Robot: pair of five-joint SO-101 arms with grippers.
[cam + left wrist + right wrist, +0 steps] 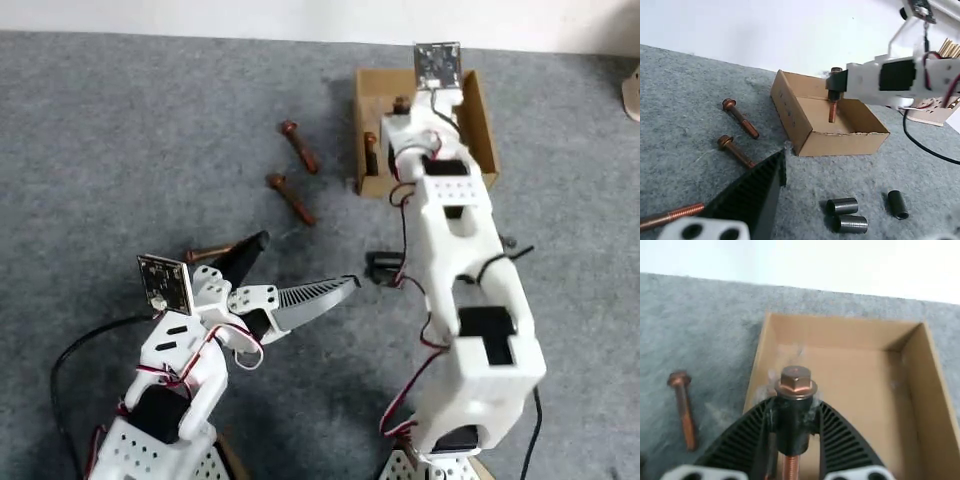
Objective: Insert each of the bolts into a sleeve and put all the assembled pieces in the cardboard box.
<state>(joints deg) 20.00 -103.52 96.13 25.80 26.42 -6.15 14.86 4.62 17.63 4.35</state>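
Right gripper (794,410) is clenched on a dark sleeve (790,426) with a bolt (797,381) standing through it, head up. It hangs over the cardboard box (920,390).

Edges: from the right wrist, we see the held piece just inside the box wall on the side facing the loose bolts, close to that rim. Bare cardboard floor runs from the fingers to the far wall and the opposite side wall.

The left wrist view gives us the side-on look. The threaded end hangs below the sleeve and dips under the rim line, inside the walls. We cannot tell whether it touches the floor.

Left gripper (310,260) is spread wide with nothing in it, high over the grey carpet (120,130) and well short of the box. In the high view one loose bolt (210,252) lies just outside its outer finger. Two more bolts (299,146) (290,198) lie ahead of it, apart from each other, between this gripper and the box's near wall. Open carpet shows around them.

From the left wrist we note three sleeves (842,205) (850,223) (897,204) lying on their sides ahead of the left gripper, before the box's front wall. Two lie just beside each other, the third apart.
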